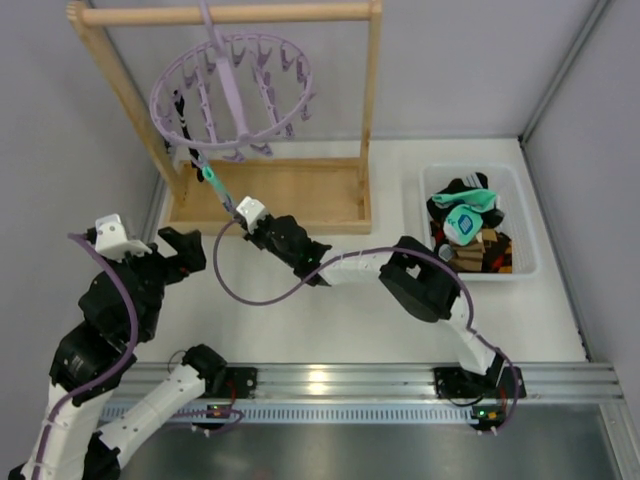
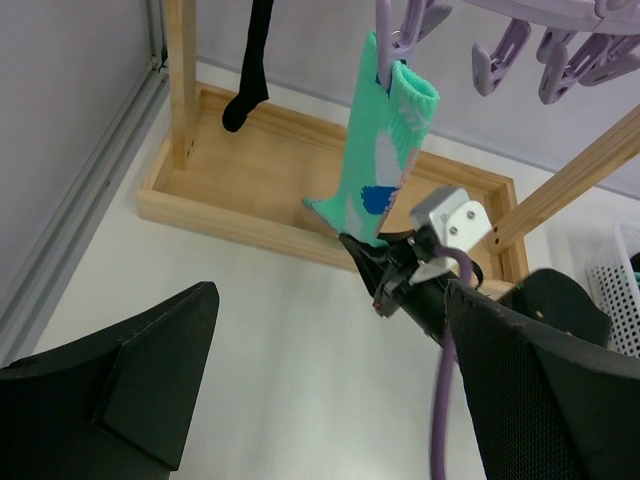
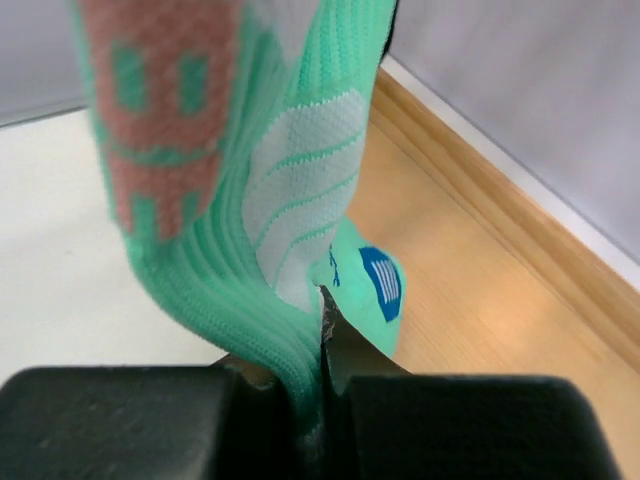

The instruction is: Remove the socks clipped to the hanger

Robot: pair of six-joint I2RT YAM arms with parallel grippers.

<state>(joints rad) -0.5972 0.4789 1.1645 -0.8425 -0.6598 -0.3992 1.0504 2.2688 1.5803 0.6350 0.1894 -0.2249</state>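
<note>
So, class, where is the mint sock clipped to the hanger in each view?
Top external: mint sock left of centre, below the hanger.
Left wrist: mint sock upper centre, on a clip.
Right wrist: mint sock fills left and centre.
Shared landmark: wooden base.

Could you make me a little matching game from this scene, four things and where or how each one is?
1 mint sock
2 black sock
3 white basket
4 left gripper

A open, empty
B hangs from hanger, untouched
C holds loose socks
D lower end pinched by right gripper

Pairs: 1-D, 2-B, 3-C, 4-A
</note>
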